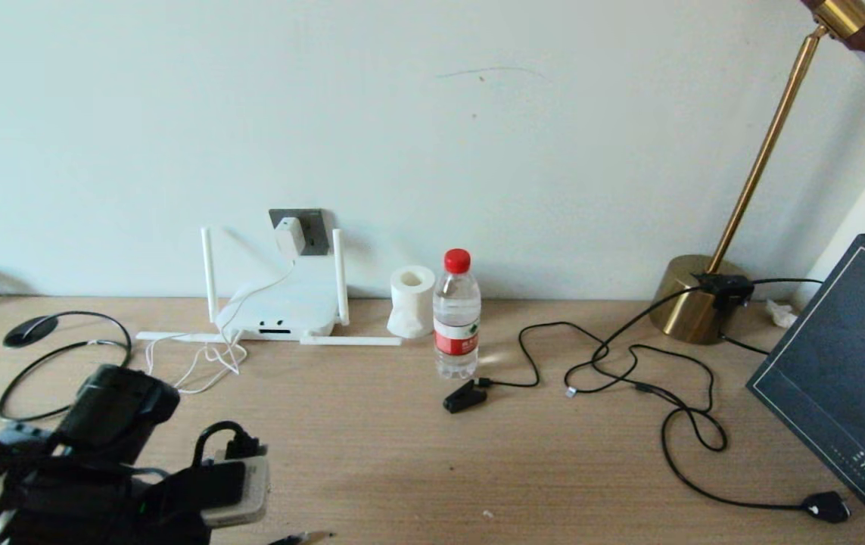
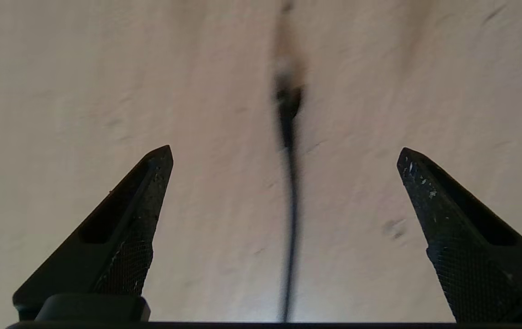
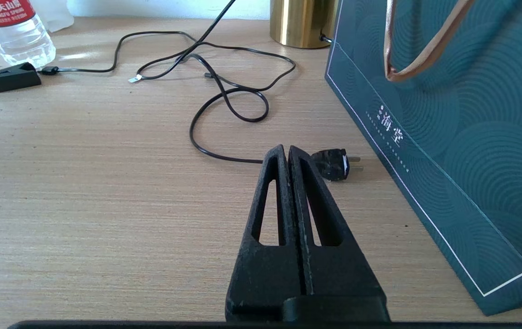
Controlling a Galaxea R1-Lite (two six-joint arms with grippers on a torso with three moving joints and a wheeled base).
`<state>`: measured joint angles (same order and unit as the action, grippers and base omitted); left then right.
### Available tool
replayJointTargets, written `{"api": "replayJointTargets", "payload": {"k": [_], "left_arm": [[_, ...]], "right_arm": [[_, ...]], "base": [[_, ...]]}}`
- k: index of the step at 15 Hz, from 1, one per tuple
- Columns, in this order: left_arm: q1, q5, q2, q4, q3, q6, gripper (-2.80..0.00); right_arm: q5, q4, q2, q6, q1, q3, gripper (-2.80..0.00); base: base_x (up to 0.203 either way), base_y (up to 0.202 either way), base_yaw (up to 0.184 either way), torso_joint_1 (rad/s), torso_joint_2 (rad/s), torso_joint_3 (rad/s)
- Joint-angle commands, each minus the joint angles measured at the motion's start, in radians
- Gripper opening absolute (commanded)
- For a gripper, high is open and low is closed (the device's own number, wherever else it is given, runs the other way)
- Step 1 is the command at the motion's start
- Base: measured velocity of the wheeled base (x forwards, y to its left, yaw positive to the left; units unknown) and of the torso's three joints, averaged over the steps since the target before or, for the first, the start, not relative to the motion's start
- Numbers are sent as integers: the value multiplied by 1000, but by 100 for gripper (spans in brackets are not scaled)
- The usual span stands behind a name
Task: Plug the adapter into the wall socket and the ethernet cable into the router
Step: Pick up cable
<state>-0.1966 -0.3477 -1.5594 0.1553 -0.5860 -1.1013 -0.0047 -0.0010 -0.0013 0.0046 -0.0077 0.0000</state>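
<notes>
We are looking at one desk (image 1: 402,469) running along a wall, and going down in size we are counting one dark bag (image 1: 841,371) standing at the right edge, one brass lamp (image 1: 693,299) beside it, one router (image 1: 277,310) sitting against the wall with four antennas, two upright and two lying flat, one water bottle (image 1: 456,318), one paper roll (image 1: 412,300), one wall socket (image 1: 303,227), and one adapter (image 1: 290,238) sitting plugged into that socket, its white cord hanging down over the router to the desk. The ethernet cable (image 1: 61,356) is looping on the desk left of the router, near our left arm. The left gripper (image 2: 283,155) is hovering low over the desk with its fingers spread wide, one blurred black cable (image 2: 290,192) running between them, untouched. The right gripper (image 3: 288,153) is hanging over the desk pressed closed on nothing, just beside one black two-pin plug (image 3: 334,164). One black clip-like plug (image 1: 462,397) is lying before the bottle.
</notes>
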Motion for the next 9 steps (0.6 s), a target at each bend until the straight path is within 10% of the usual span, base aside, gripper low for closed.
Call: {"api": "replayJointTargets", "payload": {"k": [1,9], "left_arm": [[-54,-1,-43,1,-23,56,0],[-57,26,-67,9,-31,60,0]], "right_arm": [[0,-1,1,0,0,0,-280],[0,-1,1,0,0,0,-280]], "base": [[0,0,0,0,0,0],[0,0,0,0,0,0]]}}
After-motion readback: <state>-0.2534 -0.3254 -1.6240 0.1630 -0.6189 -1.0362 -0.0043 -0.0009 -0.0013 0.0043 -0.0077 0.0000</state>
